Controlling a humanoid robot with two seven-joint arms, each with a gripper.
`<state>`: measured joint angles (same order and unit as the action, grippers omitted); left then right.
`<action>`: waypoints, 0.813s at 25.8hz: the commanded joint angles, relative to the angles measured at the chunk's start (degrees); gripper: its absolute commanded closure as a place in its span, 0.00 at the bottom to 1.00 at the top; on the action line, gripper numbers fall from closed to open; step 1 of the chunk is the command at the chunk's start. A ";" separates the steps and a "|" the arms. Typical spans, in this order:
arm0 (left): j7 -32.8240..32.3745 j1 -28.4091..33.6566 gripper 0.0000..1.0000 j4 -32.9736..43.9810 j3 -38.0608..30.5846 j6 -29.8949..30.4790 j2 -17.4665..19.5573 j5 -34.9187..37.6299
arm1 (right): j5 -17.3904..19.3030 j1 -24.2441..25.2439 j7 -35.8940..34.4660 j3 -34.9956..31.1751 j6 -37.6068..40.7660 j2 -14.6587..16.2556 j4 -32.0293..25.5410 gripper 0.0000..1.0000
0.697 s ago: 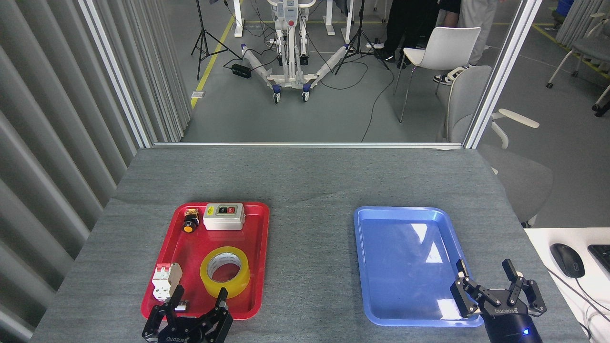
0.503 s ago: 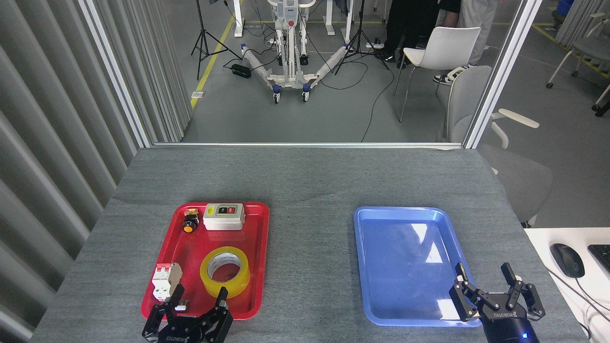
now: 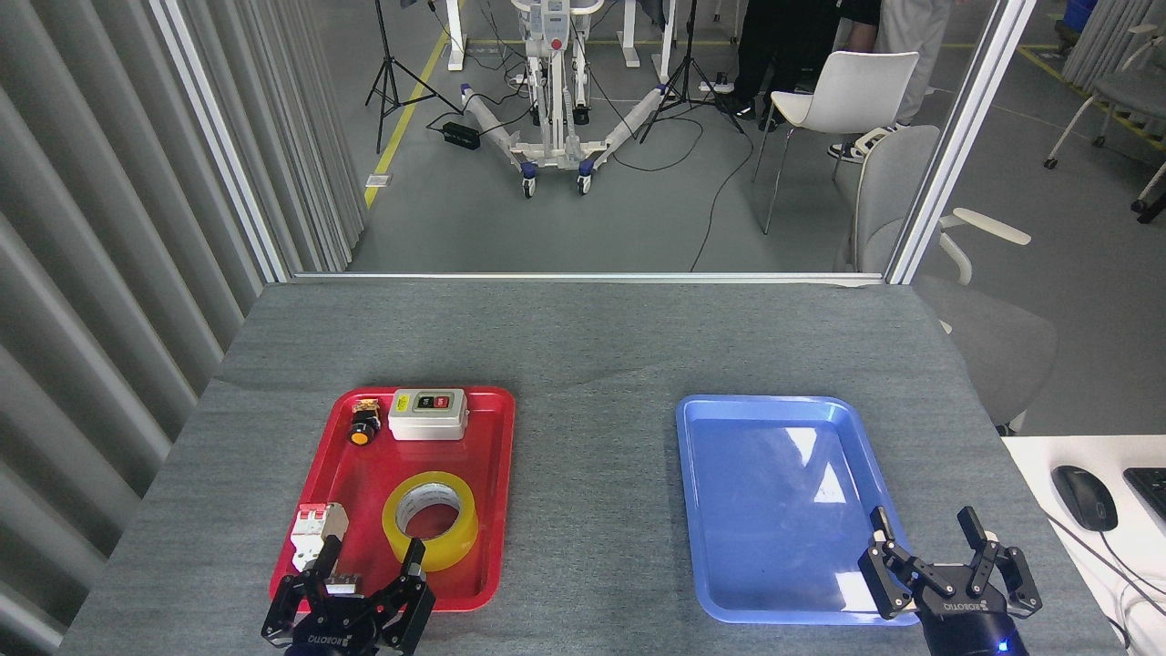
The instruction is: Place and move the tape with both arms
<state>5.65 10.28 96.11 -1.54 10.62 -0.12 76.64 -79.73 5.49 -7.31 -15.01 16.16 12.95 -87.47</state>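
The tape [image 3: 430, 519] is seen lying flat in the red tray [image 3: 492, 510] on the desk [image 3: 592, 346]. The left gripper [image 3: 369, 558] is held at its 7 o'clock, jaws spread. At the blue tray's [image 3: 774, 483] 5 o'clock corner, the right gripper [image 3: 925, 538] is held agape, empty.

Bare grey table [image 3: 592, 364] between red tray [image 3: 496, 510] and blue tray [image 3: 692, 510]; breaker [image 3: 314, 533] crowding tape [image 3: 430, 519]

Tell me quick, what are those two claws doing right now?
Left gripper: open, holding nothing, at the near edge of the red tray.
Right gripper: open, holding nothing, over the blue tray's near corner.
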 commanded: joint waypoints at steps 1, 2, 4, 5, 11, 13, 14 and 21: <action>-0.03 0.00 0.00 0.30 -0.04 0.01 0.03 0.00 | -0.07 0.04 -0.07 0.07 0.01 -0.56 -0.15 0.00; -0.03 0.09 0.00 0.56 -0.04 0.01 0.21 0.00 | -0.07 0.04 -0.07 0.07 0.01 -0.64 -0.15 0.00; -0.03 0.09 0.00 0.65 -0.13 0.01 0.47 0.00 | -0.07 0.04 -0.07 0.07 0.01 -0.73 -0.15 0.00; -0.03 0.09 0.00 0.74 -0.13 0.01 0.56 0.00 | -0.07 0.04 -0.07 -0.02 0.01 -0.73 -0.06 0.00; -0.03 0.35 0.00 0.92 -0.04 0.10 0.65 0.00 | -0.07 0.04 0.19 -0.11 0.01 -0.82 -0.06 0.00; -0.03 0.35 0.00 1.09 -0.04 0.01 0.65 0.08 | -0.07 -0.05 0.19 -0.11 0.01 -1.17 -0.15 0.00; -0.03 0.35 0.00 1.09 -0.04 0.01 0.74 0.08 | -0.07 -0.05 0.19 -0.20 0.01 -1.17 -0.15 0.00; -0.03 0.70 0.00 1.09 -0.13 -0.08 1.44 0.08 | -0.25 0.04 0.28 -0.20 -0.08 -1.26 -0.15 0.00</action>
<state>5.60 10.90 97.19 -1.61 10.66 1.06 76.73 -79.89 5.47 -7.10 -15.20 16.16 11.75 -87.61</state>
